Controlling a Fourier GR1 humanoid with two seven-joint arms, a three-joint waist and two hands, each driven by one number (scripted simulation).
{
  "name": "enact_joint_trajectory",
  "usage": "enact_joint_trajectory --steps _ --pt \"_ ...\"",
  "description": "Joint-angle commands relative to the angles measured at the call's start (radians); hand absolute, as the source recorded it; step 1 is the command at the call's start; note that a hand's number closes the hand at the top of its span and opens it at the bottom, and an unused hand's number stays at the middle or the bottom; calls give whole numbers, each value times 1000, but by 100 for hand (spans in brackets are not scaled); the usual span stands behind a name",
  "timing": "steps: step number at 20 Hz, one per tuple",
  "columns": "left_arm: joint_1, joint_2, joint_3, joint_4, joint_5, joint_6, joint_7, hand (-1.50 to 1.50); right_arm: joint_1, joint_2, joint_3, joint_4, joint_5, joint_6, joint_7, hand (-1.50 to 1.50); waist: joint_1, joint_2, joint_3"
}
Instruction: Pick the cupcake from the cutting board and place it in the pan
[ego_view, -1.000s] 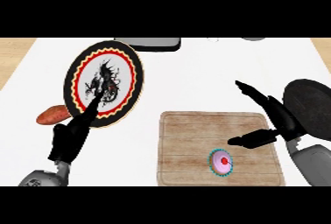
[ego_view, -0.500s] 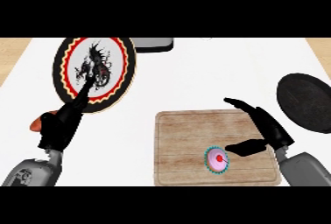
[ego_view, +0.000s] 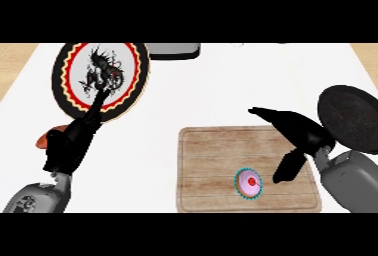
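Observation:
A cupcake with pink icing, a red centre and a teal wrapper sits on the wooden cutting board, near its front middle. My right hand hovers open just right of it, thumb pointing down beside the cupcake and fingers stretched over the board. The dark round pan lies at the right edge, behind that hand. My left hand rests open at the left, fingers up over the plate's rim.
A round plate with a red and yellow rim and a black dragon figure lies at the back left. A brown-red object peeks out beside my left hand. A grey object sits at the back edge.
My right hand has turned, thumb now pointing down beside the cupcake. The view has barely changed; the plate sits slightly higher and to the left. The left hand stays open.

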Motion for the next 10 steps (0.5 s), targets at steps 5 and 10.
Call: enact_joint_trajectory --steps 5,10 --pt "10 2 0 -17 -6 -17 -2 0 -195 62 99 -4 -151 420 379 -150 8 -1 -1" --pt "-80 -7 36 32 9 -35 47 0 -249 240 126 50 -247 477 603 -150 -8 2 1"
